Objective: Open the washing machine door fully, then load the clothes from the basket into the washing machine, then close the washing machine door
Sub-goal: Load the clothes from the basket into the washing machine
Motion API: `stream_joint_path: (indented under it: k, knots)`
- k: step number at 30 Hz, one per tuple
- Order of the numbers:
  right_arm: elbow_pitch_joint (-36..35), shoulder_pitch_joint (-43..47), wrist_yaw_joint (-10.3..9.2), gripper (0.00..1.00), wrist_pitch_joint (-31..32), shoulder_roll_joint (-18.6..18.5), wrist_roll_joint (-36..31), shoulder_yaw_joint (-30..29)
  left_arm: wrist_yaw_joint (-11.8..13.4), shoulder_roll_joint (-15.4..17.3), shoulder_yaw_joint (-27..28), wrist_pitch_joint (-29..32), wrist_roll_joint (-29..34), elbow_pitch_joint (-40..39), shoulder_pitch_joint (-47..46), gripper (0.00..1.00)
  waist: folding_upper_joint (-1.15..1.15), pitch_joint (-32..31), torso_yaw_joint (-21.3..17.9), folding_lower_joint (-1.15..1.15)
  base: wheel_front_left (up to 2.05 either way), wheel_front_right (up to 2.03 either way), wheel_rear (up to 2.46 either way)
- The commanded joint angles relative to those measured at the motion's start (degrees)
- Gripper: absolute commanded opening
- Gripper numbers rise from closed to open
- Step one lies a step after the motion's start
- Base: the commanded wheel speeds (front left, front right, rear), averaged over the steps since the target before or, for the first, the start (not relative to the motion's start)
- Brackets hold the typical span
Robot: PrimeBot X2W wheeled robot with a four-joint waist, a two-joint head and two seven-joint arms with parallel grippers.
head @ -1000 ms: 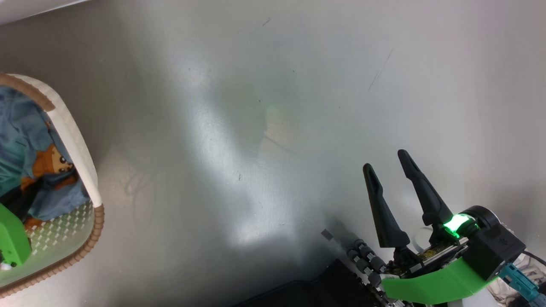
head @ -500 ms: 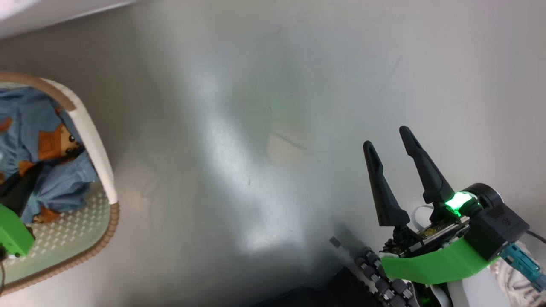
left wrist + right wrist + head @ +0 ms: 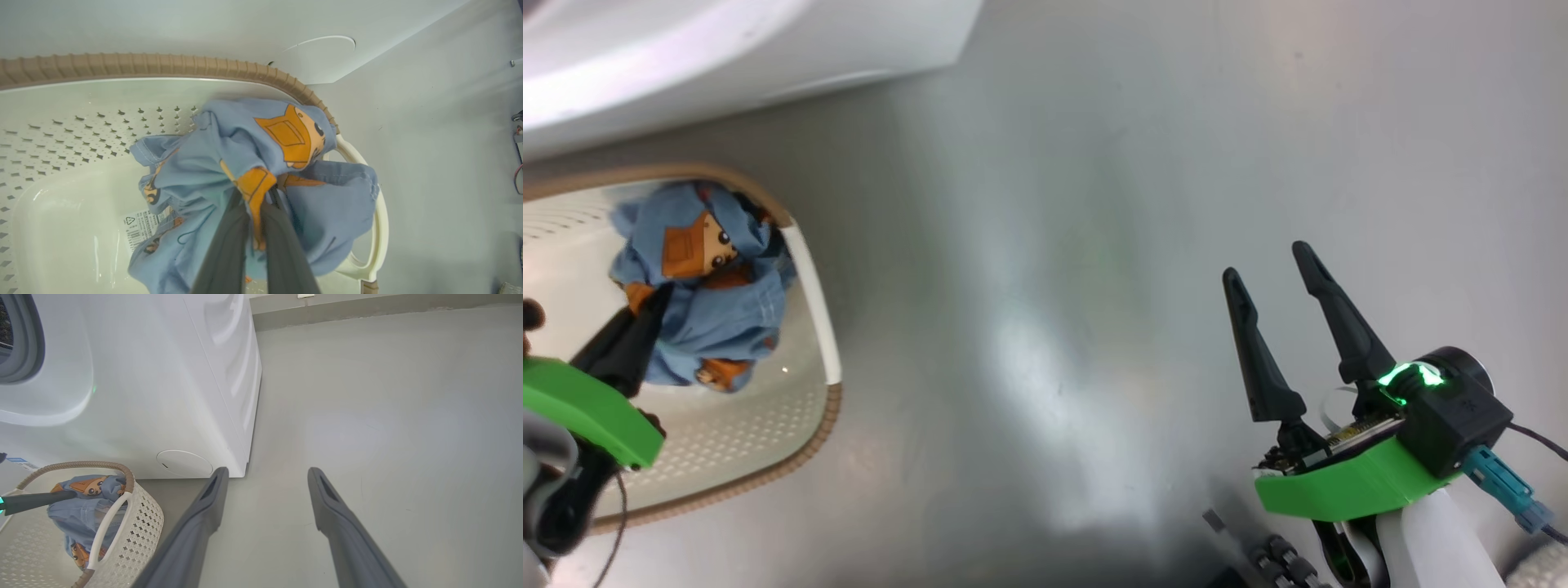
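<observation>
Pinching a fold of the light blue cartoon-print clothes (image 3: 229, 151) between its closed dark fingers, the left gripper (image 3: 255, 195) holds the bundle at the centre of the left wrist frame. The bundle hangs over the cream perforated basket (image 3: 122, 65), whose brown woven-look rim arcs across the top. In the head frame the bundle hangs at the left, beside the basket's white handle. The right gripper (image 3: 1262, 260) stands at lower right, its fingers spread wide with nothing between them, above the bare grey floor (image 3: 1094, 204). The right wrist frame shows the white washing machine (image 3: 163, 396) at upper left. Its round flap (image 3: 184, 462) sits low on the front, just beyond the basket.
</observation>
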Motion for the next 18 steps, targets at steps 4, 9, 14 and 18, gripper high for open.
stream_joint_path:
  k: [4,9,14,18]
  knots:
    - [0.7,-0.2,0.35,1.00,-0.3,-0.4,-0.9,1.3,0.3,0.2,8.5,-0.7,3.4,-1.2,5.8,0.00,0.00,-6.7,4.4,0.00,0.00,0.00,0.00]
    - [2.4,-0.1,0.35,1.00,-0.3,-0.4,-1.4,1.3,0.3,-1.9,15.0,-0.7,6.5,-2.2,9.9,0.00,0.00,-10.1,5.6,0.00,0.00,0.00,0.00]
    - [4.2,0.1,0.35,1.00,-0.3,-0.4,-2.3,0.7,0.3,-4.8,22.2,-0.7,10.8,-3.7,14.7,0.00,0.00,-14.8,7.2,0.00,0.00,0.00,0.00]
    - [5.7,0.6,0.35,1.00,-0.3,-0.4,-2.4,0.5,0.3,-7.0,27.1,-0.7,14.3,-4.9,18.5,0.00,0.00,-18.9,8.3,0.00,0.00,0.00,0.00]
